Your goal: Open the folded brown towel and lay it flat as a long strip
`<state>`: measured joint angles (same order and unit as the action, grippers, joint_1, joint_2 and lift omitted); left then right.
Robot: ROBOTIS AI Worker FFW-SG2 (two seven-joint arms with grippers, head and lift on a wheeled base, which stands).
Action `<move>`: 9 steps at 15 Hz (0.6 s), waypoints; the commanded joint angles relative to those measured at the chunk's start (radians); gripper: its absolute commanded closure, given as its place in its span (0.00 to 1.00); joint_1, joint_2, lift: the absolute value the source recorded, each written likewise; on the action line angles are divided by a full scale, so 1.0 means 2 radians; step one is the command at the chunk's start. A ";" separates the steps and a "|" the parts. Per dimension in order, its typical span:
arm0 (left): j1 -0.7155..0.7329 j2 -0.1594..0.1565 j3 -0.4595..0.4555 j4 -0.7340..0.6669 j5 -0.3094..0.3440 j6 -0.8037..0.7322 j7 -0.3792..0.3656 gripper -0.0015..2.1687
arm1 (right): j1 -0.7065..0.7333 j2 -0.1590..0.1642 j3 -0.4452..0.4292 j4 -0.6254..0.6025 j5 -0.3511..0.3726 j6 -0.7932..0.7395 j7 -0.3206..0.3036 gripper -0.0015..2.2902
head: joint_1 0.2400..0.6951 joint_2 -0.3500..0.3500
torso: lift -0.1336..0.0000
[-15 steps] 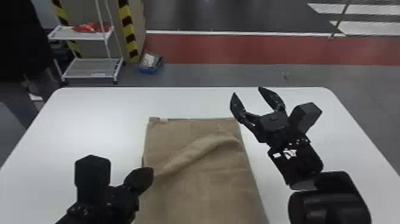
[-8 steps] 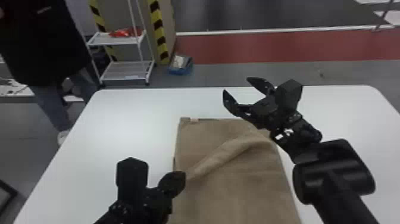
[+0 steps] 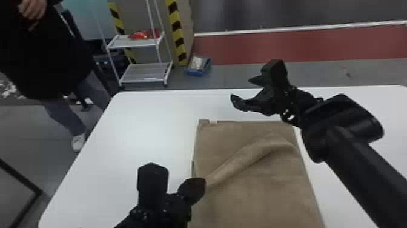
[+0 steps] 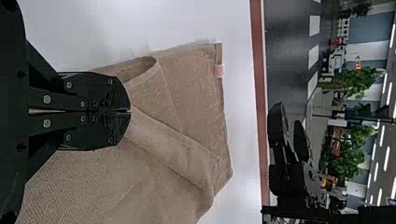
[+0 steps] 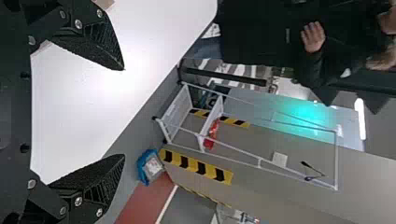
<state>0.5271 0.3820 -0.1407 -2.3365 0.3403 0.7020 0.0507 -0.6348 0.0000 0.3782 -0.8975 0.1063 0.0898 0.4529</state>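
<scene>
Brown towel (image 3: pixel 257 182) clamped in left end effector (image 3: pixel 200 184), right end effector (image 3: pixel 242 89) apart, blue bin (image 3: pixel 194 72) holding perhaps plastic (image 3: pixel 196 62)

**Visibility Limits**

The head view's bottom edge cuts off your towel (image 3: pixel 257 188) and counter (image 3: pixel 136 136). You cannot inspect the towel section pinched inside the left pincer (image 3: pixel 198 185); its closed tips hide it. The red item (image 3: pixel 140 35) on the rack (image 3: pixel 145 72) is too small to identify.
</scene>
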 commanded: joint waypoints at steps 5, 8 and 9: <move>0.005 0.001 -0.010 -0.004 -0.016 0.000 0.000 0.67 | -0.044 0.000 0.005 -0.003 -0.026 0.171 0.081 0.12 | 1.00 0.74 | 0.08; 0.006 0.001 -0.014 -0.004 -0.018 0.000 0.000 0.67 | -0.061 0.000 0.027 -0.020 -0.028 0.251 0.099 0.12 | 1.00 0.73 | 0.08; 0.006 0.002 -0.014 -0.004 -0.018 0.000 0.000 0.67 | -0.066 0.000 0.033 -0.021 -0.030 0.262 0.105 0.12 | 1.00 0.73 | 0.08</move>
<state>0.5385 0.3836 -0.1668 -2.3452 0.3055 0.7024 0.0512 -0.7516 0.0000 0.4201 -0.9289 0.0498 0.5688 0.6554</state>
